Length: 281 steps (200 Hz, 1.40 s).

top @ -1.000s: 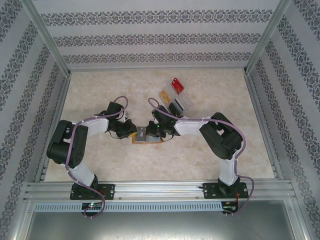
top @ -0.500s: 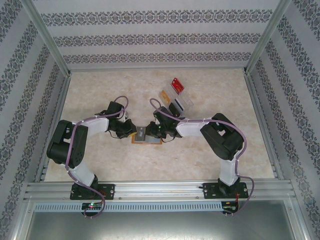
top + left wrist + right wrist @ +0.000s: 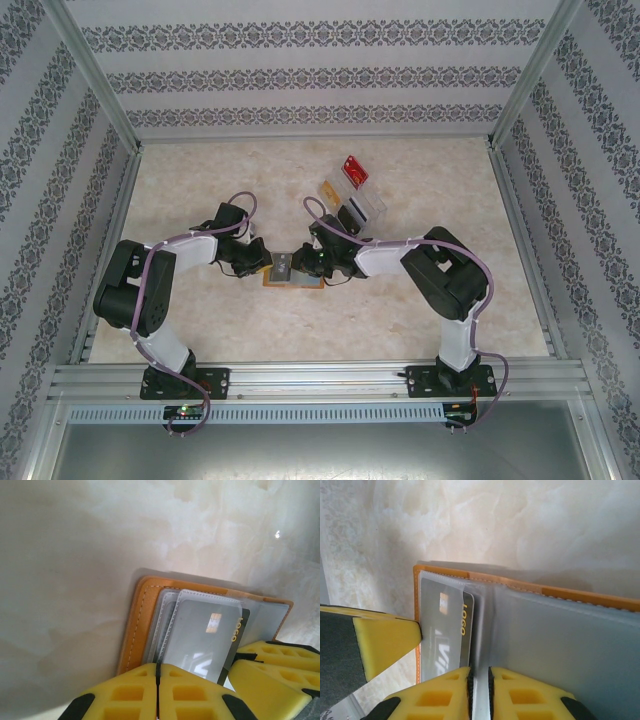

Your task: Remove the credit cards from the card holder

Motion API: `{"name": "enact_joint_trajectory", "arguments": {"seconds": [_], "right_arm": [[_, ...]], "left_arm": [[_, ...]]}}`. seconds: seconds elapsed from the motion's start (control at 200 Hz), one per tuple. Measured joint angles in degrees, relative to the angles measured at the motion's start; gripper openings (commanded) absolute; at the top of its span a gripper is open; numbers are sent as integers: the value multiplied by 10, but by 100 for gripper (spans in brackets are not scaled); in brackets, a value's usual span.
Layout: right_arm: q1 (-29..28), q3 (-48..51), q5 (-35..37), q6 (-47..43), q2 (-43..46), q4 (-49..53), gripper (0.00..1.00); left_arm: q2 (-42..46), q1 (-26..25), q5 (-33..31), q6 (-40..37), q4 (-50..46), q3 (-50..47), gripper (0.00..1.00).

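Near edge: both arm bases sit on the rail. Bare table lies between the rail and the work.

Mid-table: the card holder lies open and flat, orange cover down and see-through pocket pages up. The arms bend in from either side and meet over it.

Left gripper: the pads are pressed together with no gap showing. The tips sit at the holder's outer edge, where the pages run under them. Whether a page is caught there cannot be told. Likely purpose: to anchor the holder so it does not slide with the pull.

Right gripper: the jaws are drawn to a narrow slit with a thin pale edge in it. The slit lines up with the bare long edge of the credit card, dark grey with gold lettering, which pokes past its pocket mouth toward the fold. This reads as lining up to pinch the card, though a pocket page getting caught with it cannot be ruled out.

Edges: the pocket sleeves the card's short sides and the stitched cover rim frames the outside. The only way out looks to be through the pocket mouth. The left pad stands just beside the card's sleeved long edge, so the two grippers work close together with little slack.

Farther out: a clear tray lies beyond the right gripper, apart from the holder, with a red card by its far end. Open table runs on to the walls.
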<state>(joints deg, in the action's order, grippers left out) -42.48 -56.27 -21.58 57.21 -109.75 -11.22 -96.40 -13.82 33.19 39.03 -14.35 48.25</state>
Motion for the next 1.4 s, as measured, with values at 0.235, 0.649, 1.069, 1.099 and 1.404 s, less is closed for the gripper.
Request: {"name": "enact_joint_trajectory", "arguments": {"seconds": [0.235, 0.649, 1.069, 1.099, 1.404], "right_arm": [[0, 6, -2, 0, 7, -19, 21], [0, 6, -20, 1, 6, -30, 19], [0, 1, -29, 8, -7, -34, 20], [0, 1, -29, 10, -7, -34, 20], [5, -6, -33, 17, -21, -36, 10]], "left_arm": [[0, 0, -2, -1, 0, 0, 5], [-2, 0, -2, -2, 0, 0, 4], [-3, 0, 0, -2, 0, 1, 4], [-3, 0, 0, -2, 0, 1, 4], [-3, 0, 4, -2, 1, 1, 4]]}}
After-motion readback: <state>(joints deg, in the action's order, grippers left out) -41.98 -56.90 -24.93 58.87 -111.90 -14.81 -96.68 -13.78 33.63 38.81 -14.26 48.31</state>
